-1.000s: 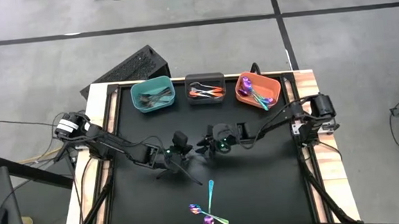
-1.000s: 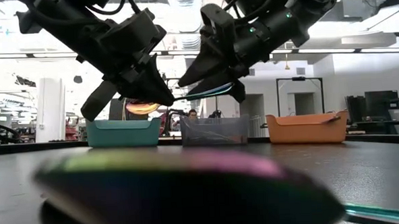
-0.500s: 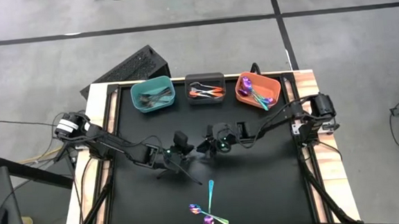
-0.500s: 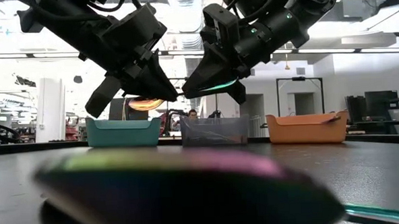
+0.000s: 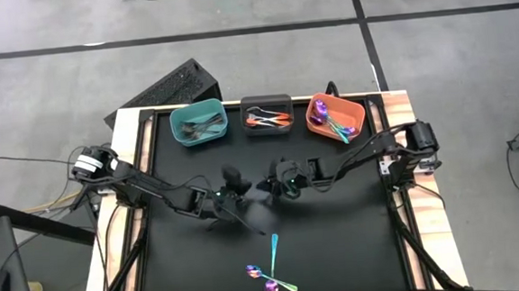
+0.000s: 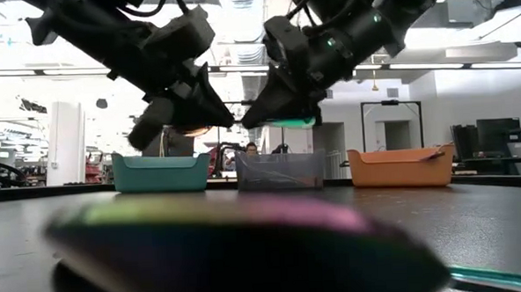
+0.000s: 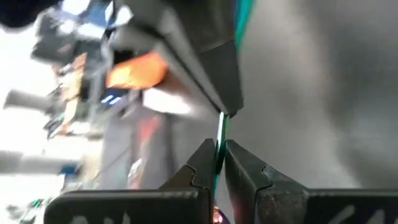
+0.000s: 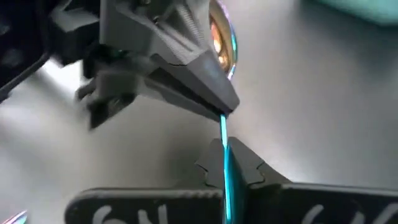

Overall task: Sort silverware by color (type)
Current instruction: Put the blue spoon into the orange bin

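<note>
An iridescent spoon (image 8: 224, 134) hangs in the air above the middle of the table, between my two grippers, which meet tip to tip. My left gripper (image 5: 240, 192) is shut on it; the spoon's shiny bowl (image 8: 222, 37) shows behind that gripper's fingers. My right gripper (image 5: 267, 187) is shut on the teal handle (image 6: 293, 122). Two more iridescent pieces (image 5: 272, 269) lie flat on the table near its near edge; one fills the low view's foreground (image 6: 238, 244). My left gripper pinches the spoon's thin handle (image 7: 219, 134) between its two fingertips, close to the bowl. The handle runs along the fingers and out past their tips. The spoon is clear of the table, roughly level. My right gripper pinches the teal handle (image 8: 224, 149) between its two fingers, just beyond the left gripper's tips. It comes from the table's right, slanting down. The handle lies along the fingers and runs back between them.
Three bins stand along the far edge. The teal bin (image 5: 199, 124) holds dark grey pieces, the dark grey bin (image 5: 267, 116) holds orange-red ones, and the orange bin (image 5: 335, 118) holds iridescent ones. Bare black table lies between the arms and the near pieces.
My right gripper has shut on the spoon's handle, its fingers closing from wide apart. The spoon has stayed in the air in my left gripper, and both grippers have kept roughly their place.
</note>
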`<state>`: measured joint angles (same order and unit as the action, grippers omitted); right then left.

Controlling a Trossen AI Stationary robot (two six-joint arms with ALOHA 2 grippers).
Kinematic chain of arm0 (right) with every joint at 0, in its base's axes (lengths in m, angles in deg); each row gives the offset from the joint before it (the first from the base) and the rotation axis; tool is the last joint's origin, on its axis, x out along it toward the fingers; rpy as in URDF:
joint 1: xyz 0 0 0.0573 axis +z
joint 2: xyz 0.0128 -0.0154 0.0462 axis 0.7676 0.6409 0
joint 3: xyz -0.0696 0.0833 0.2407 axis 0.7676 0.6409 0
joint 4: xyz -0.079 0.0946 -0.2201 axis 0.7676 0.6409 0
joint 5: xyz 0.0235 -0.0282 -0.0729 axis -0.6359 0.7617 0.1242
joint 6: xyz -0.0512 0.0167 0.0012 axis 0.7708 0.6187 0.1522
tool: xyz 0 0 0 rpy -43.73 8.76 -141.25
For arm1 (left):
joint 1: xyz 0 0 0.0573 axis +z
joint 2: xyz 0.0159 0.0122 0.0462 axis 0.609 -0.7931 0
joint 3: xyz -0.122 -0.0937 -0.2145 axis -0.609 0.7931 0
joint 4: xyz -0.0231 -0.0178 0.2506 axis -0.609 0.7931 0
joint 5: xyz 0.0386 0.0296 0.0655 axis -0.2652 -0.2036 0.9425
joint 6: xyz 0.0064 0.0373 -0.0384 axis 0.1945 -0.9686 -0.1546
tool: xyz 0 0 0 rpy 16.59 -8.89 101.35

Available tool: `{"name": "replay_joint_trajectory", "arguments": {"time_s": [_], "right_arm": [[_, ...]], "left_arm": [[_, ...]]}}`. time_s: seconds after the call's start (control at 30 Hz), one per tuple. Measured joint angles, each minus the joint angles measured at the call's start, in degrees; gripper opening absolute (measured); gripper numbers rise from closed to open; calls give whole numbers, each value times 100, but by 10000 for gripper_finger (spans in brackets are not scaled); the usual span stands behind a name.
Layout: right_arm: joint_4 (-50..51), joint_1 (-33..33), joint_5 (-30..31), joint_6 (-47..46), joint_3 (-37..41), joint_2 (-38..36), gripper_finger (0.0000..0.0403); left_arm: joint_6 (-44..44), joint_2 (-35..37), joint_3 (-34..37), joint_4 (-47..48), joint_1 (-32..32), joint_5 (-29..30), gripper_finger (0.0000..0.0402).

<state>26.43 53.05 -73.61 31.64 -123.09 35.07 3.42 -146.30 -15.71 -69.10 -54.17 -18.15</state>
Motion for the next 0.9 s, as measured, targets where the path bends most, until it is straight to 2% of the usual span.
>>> {"name": "replay_joint_trajectory", "arguments": {"time_s": [0.13, 0.17, 0.23, 0.33, 0.4, 0.6, 0.73, 0.9], "right_arm": [[819, 14, 947, 24, 57, -224, 12], [1225, -10, 1045, 67, 142, -278, 11], [1317, -38, 1433, 109, 178, -359, 10], [2041, -133, 2333, -202, 424, -1095, 9], [2345, -233, 2661, -459, 733, -1410, 9], [2954, -663, 2938, -722, 1704, -2948, 9], [3243, -1202, 3041, -686, 2243, -3752, 8], [3165, -1962, 2689, 161, 2537, -4281, 8]], "left_arm": [[789, 26, -5, 545, -12, 923, 26], [980, 15, 13, 659, -12, 958, 34], [1419, -6, -4, 838, -8, 985, 51], [2212, 16, -13, 1326, -2, 1497, 73], [2721, 7, -4, 1792, 2, 1710, 85], [4105, 7, 54, 2698, 1, 1564, 100], [4574, 7, 136, 2643, -2, 1245, 101], [4638, 4, 151, 2190, -2, 897, 101]]}}
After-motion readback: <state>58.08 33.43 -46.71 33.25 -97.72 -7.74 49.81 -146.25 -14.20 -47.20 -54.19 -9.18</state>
